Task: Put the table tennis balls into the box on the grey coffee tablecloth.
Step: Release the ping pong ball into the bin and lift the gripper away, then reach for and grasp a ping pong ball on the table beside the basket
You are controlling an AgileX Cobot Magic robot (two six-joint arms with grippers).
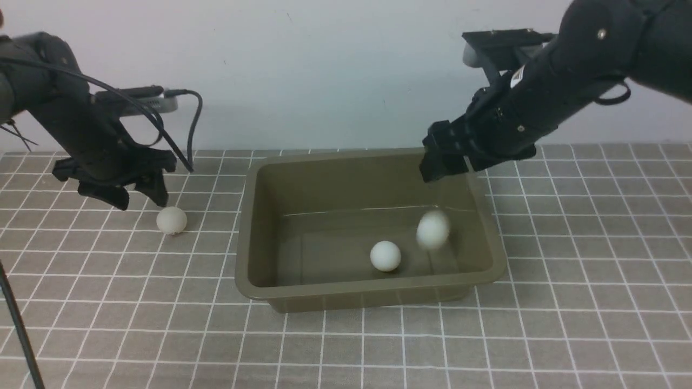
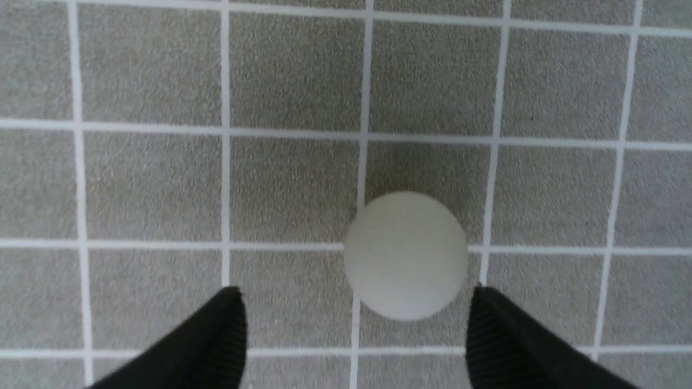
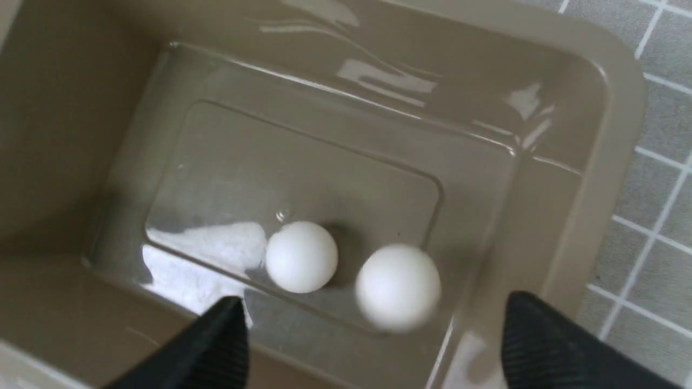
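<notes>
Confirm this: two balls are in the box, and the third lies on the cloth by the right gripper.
Wrong gripper. The third ball lies on the cloth by the left gripper, not the right gripper, as the front view shows. The other two balls are in the box.

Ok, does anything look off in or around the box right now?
Only the smeared ball in the box, under the open right end effector: probably mid-drop or mid-bounce. Nothing spilled or damaged.

Grey coffee tablecloth [image 1: 567, 259] with white grid, bearing the olive-brown box [image 1: 357, 300] and, to its left, one table tennis ball [image 1: 171, 220]
</notes>
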